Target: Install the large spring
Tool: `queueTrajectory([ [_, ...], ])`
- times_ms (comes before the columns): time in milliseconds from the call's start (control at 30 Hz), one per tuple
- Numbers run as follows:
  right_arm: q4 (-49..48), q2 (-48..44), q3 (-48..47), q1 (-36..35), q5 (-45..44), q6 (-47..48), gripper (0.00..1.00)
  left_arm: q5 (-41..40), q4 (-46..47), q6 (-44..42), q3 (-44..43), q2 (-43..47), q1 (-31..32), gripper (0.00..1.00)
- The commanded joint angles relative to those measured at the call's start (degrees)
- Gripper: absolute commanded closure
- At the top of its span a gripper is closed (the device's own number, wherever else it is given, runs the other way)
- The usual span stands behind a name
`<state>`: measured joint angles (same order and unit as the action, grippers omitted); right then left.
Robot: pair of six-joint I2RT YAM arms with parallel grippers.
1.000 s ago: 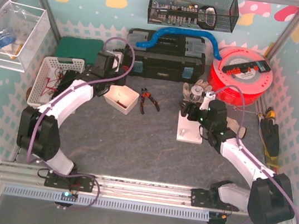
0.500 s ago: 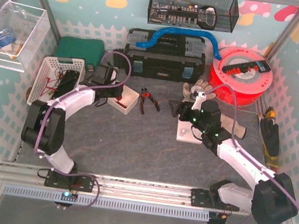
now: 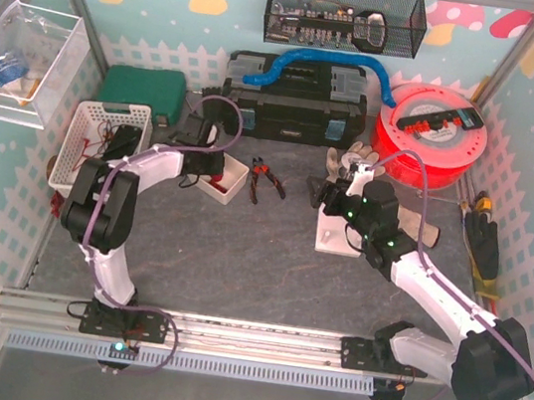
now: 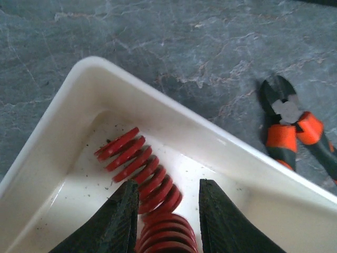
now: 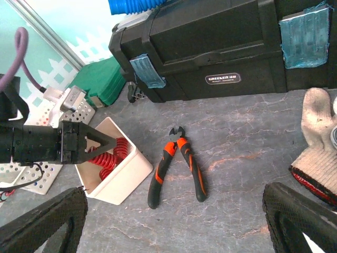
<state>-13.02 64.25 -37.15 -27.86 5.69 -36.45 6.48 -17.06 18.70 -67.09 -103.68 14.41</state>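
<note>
**Red springs in tray, left gripper astride them**

In the left wrist view we see the red springs (image 4: 138, 161) up close, lying in the white tray (image 4: 174, 118) near the bench's far left corner. We cannot tell which coil is the large one. The overhead view partly hides them behind the arm. The right wrist view gives us the side aspect: the left gripper (image 5: 108, 143) is angled down into the tray, with orange cutters (image 5: 176, 163) just beside the tray. The left gripper's fingers are parted, one either side of the coils, contact unclear. The right gripper (image 5: 171, 211) is spread wide, holding nothing, and is high over mid-bench facing the far edge
</note>
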Motion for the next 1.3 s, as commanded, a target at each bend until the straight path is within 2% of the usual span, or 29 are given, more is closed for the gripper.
queueTrajectory([
  [0,0.6,-0.6,0.2,-0.4,-1.2,1.9,0.09,-1.7,-1.1,-0.8,-1.6,-2.8,0.1,0.93],
  [267,0.9,-1.3,0.7,-0.4,-2.4,2.6,0.09,-1.6,-1.5,-1.1,-2.5,0.1,0.1,1.00],
  [400,0.6,-0.6,0.7,-0.4,-2.6,2.4,0.09,-1.9,-1.5,-0.7,-3.8,3.7,0.1,1.00],
  [533,-3.3,1.4,0.4,-0.4,1.5,-3.0,0.10,-2.0,-0.3,0.6,-3.9,8.5,0.4,1.00],
  [633,-10.7,4.7,0.6,-1.4,6.3,-12.9,0.11,-0.7,3.0,2.0,-1.8,12.6,1.1,1.00],
  [767,-21.2,12.0,-1.1,-4.4,10.1,-27.2,0.12,0.7,11.9,3.1,2.7,18.1,4.2,1.00],
  [967,-43.9,23.7,-2.0,-7.8,12.6,-47.5,0.21,-0.5,28.4,8.1,11.0,25.8,11.1,1.00],
  [1100,-57.5,30.1,-2.7,-10.1,10.9,-54.9,0.26,-0.6,38.4,12.3,16.0,29.1,13.1,1.00],
  [1267,-68.3,36.3,-4.4,-12.0,9.2,-59.9,0.28,-0.3,41.2,13.6,17.0,29.1,13.8,1.00],
])
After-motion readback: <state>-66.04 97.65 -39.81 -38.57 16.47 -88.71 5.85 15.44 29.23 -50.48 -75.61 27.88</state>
